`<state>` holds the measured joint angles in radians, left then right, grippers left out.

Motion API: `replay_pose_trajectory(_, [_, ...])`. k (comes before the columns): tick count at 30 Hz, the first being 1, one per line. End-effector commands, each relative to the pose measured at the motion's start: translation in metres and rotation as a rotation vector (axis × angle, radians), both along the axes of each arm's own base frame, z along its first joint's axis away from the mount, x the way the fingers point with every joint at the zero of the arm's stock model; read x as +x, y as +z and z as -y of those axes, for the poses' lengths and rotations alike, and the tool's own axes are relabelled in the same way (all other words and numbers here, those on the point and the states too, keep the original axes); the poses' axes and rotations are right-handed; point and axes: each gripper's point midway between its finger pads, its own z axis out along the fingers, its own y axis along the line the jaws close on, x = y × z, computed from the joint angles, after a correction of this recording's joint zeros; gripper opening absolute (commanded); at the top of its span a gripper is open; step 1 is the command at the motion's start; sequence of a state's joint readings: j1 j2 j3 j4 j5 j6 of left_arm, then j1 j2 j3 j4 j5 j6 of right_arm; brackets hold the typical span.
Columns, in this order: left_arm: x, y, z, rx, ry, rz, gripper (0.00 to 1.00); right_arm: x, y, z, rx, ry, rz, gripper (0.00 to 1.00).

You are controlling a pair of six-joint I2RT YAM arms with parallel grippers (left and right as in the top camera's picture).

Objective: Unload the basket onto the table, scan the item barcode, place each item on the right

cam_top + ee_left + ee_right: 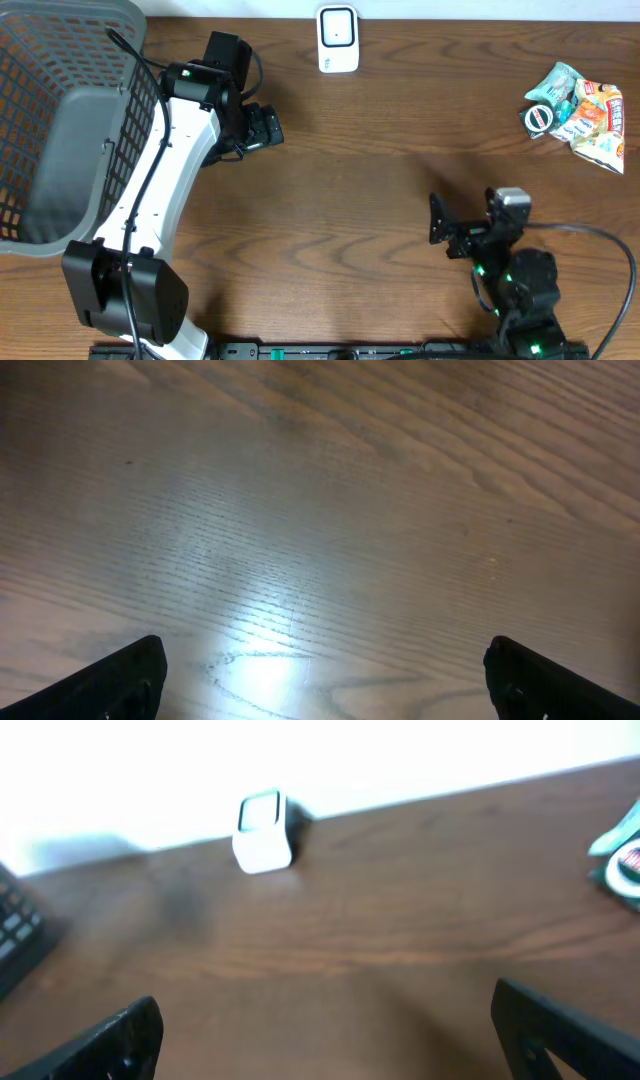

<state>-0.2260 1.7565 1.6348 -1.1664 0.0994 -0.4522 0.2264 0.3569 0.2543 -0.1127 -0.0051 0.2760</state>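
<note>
the snack packs (585, 118) lie in a pile far ahead and right of the right end effector (445, 230). the white scanner (338, 38) stands far ahead, to its left. both end effectors are wide apart, holding nothing. the left end effector (262, 128) hangs over the bare counter (380, 170), near the grey basket (40, 60).

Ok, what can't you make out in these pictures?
- Barcodes on the snack packets: too small overhead; blurred and cut by the right edge in the right wrist view.
- Basket: cut off by the overhead view's left edge.
- Scanner face: too small overhead, blurred in the right wrist view.
</note>
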Motion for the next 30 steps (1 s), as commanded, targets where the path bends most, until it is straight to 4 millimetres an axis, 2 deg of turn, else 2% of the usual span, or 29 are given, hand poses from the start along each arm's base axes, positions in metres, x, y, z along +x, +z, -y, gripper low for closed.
replay_pose_trajectory(1, [-0.001,-0.003,-0.001,0.003,0.015,-0.011,1.0,-0.005,-0.002,0.004,-0.017,-0.004,0.055,0.99])
replay_pose_trajectory(8, [-0.001,-0.003,-0.001,0.002,0.015,-0.011,1.0,-0.009,-0.006,0.015,-0.004,-0.042,0.13,0.99])
replay_pose_trajectory(17, [-0.001,-0.003,-0.001,0.002,0.015,-0.011,1.0,-0.009,-0.032,0.021,-0.004,-0.069,0.138,0.99])
replay_pose_trajectory(25, [-0.001,-0.003,-0.001,0.002,0.015,-0.011,1.0,-0.011,-0.031,0.036,-0.024,-0.114,0.149,0.99])
replay_pose_trajectory(30, [-0.001,-0.003,-0.001,0.003,0.015,-0.011,1.0,-0.011,-0.03,0.036,-0.098,-0.083,0.167,0.99])
